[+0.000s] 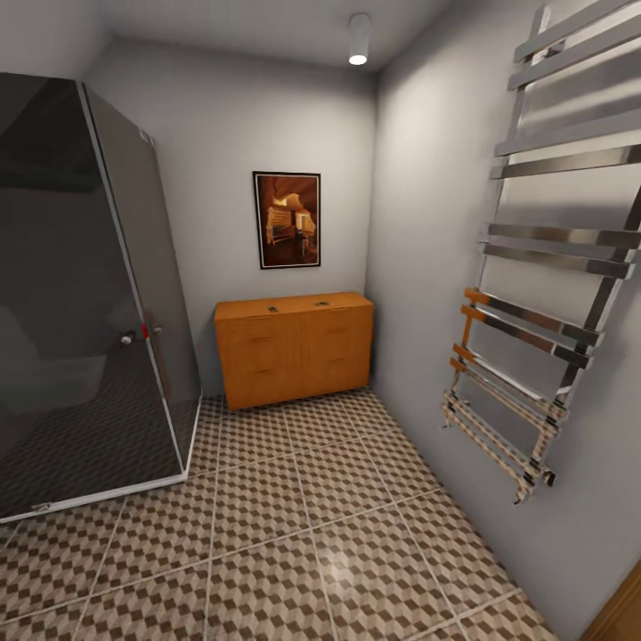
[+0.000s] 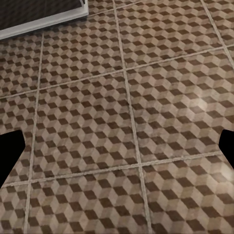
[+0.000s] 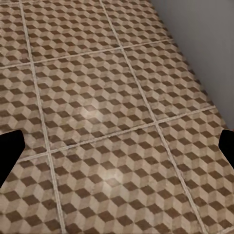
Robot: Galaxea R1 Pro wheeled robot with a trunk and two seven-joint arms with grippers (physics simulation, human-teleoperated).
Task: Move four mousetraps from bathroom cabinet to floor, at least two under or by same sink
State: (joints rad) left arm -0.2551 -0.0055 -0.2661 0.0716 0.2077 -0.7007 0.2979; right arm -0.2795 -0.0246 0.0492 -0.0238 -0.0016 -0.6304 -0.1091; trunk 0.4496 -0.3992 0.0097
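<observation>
The orange-brown cabinet (image 1: 294, 349) stands against the far wall, its drawers shut. Two small dark flat items (image 1: 272, 309) lie on its top, too small to identify as mousetraps. The cube-patterned bathroom floor (image 1: 294, 534) stretches from me to the cabinet. In the left wrist view my left gripper (image 2: 117, 156) hangs above bare tiles, with its dark fingertips (image 2: 9, 156) at the two edges of the picture, wide apart and empty. My right gripper (image 3: 117, 151) is likewise open over the tiles (image 3: 107, 122), near the grey wall (image 3: 204, 39). The sink is out of view.
A dark glass shower cabin (image 1: 80, 294) fills the left side, and its white base rim (image 2: 44, 22) appears in the left wrist view. A chrome towel rail (image 1: 543, 285) juts from the right wall. A framed picture (image 1: 287, 219) hangs above the cabinet.
</observation>
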